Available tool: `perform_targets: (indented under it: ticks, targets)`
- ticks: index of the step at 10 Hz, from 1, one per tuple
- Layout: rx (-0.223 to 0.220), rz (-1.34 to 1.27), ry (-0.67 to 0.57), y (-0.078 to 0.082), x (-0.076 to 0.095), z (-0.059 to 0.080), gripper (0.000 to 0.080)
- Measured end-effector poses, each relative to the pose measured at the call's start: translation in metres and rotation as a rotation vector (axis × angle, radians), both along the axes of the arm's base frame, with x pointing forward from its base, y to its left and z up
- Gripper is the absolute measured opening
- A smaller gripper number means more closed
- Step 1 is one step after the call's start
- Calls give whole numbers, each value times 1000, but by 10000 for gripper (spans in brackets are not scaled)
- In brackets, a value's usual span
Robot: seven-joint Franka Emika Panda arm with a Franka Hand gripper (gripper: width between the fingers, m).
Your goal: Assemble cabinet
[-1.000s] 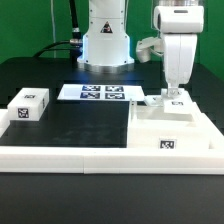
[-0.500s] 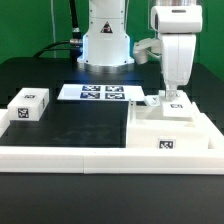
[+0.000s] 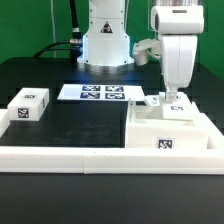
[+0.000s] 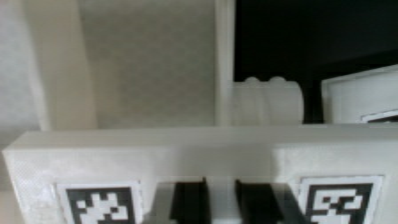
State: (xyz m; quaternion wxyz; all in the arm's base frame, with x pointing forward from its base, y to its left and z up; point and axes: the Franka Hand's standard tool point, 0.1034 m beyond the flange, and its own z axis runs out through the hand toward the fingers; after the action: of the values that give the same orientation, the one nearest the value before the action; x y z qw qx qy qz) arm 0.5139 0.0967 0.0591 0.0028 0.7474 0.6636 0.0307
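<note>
1. At the exterior view's left you see a small white tagged plastic block on the black table
2. Mid-back lies the flat white marker board
3. At the right stands the large boxy white plastic cabinet, with the white two-finger gripper low over its top; it is nearly closed, holding a thin white piece

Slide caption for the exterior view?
Gripper low over the cabinet body at the exterior view's right; a small tagged box apart at its left.
</note>
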Motion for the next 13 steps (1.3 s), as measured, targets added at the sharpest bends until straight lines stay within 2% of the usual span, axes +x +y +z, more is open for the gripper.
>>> perform_targets:
  ticks: [13]
  targets:
    - [13,12,-33,-6,51,2,70]
